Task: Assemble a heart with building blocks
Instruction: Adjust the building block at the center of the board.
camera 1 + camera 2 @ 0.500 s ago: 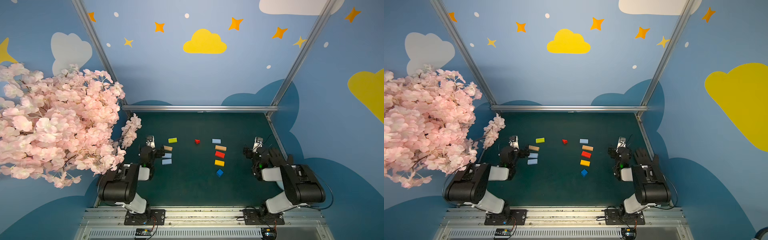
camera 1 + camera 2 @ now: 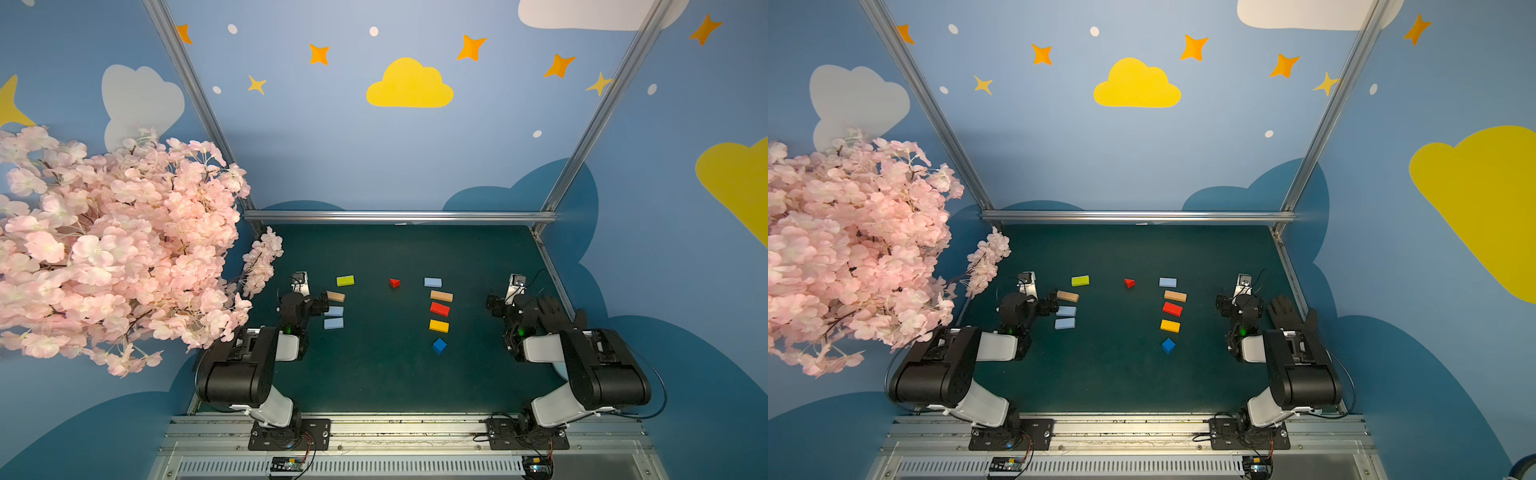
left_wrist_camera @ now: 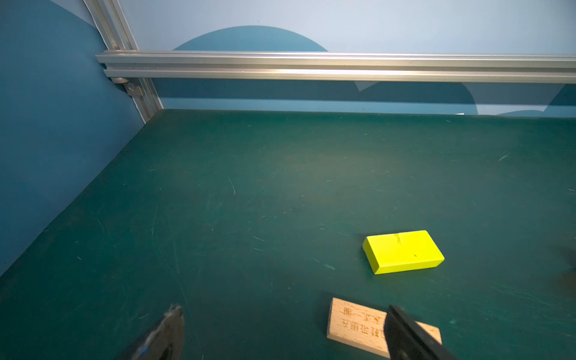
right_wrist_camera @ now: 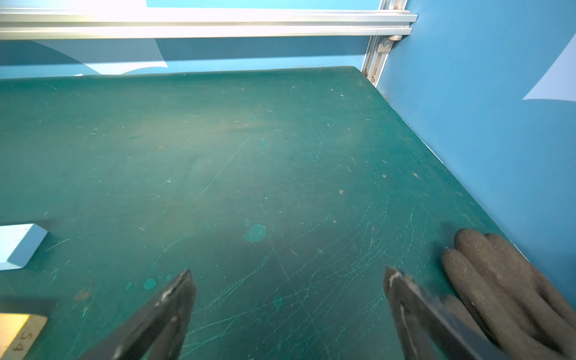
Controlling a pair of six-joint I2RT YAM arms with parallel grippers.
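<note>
- My left claw (image 3: 285, 314) hangs low over the green mat (image 3: 218, 202) with its fingers spread wide and nothing between them.
- A tan bar (image 3: 355, 324) lies flat right at that claw's tip. One finger crosses in front of its end in the wrist view, and I cannot tell whether it touches.
- A lime bar (image 3: 403, 252) lies a little farther ahead of the left claw, off to the same side as the tan bar and clear of it.
- Two light blue bars (image 2: 333, 316) sit side by side just beside the left claw, on its inner side, behind the tan bar.
- A red triangle (image 2: 394, 283) lies between the two claws, nearer the left one.
- My right claw (image 4: 288, 274) is also spread wide and empty, above bare mat.
- To the right claw's inner side, apart from it, a column runs from ahead of the tip back toward the arm's base: light blue bar (image 2: 432, 282), second tan bar (image 2: 441, 296), red bar (image 2: 439, 309), yellow bar (image 2: 439, 326) and dark blue cube (image 2: 439, 345). None touches its neighbour.
- A dark glove (image 4: 505, 280) lies just beside the right claw's outer finger.
</note>
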